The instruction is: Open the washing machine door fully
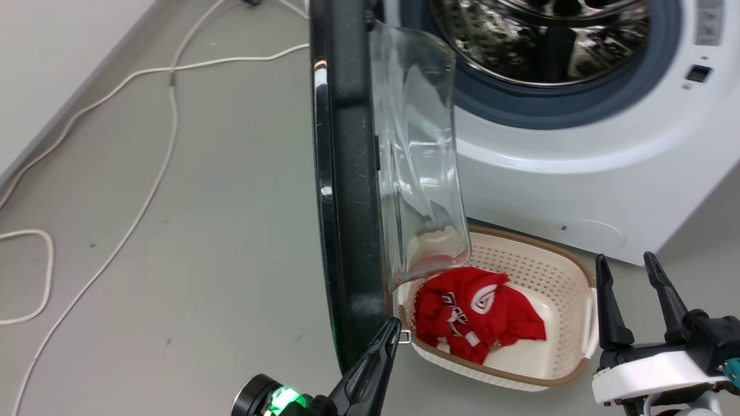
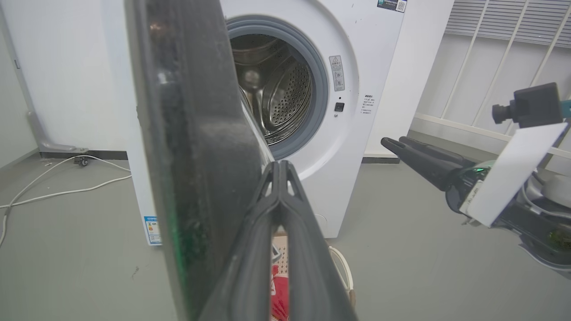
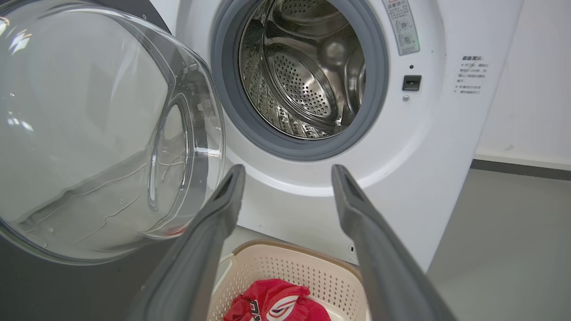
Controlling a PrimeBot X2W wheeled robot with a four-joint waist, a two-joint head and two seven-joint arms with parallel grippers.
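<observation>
Washing machine door [image 1: 347, 173] juts straight out, bowl [image 1: 416, 144] rightward; left gripper [image 1: 394, 323] jaws together, right gripper [image 1: 625, 260] jaws wide.

Your left pincer [image 1: 392, 330] rises from the bottom edge of the head view, left of centre, and slants up and to the right. Its two long dark fingers are pressed together, meeting at the tips in the left wrist view, gripping nothing. A green light [image 1: 283, 400] glows on its wrist. Your right pincer [image 1: 626, 261] stands at the lower right, fingers pointing up and spread apart, above a white wrist housing [image 1: 647, 370]. In the left wrist view, it reaches in from the right, pointing left.
</observation>
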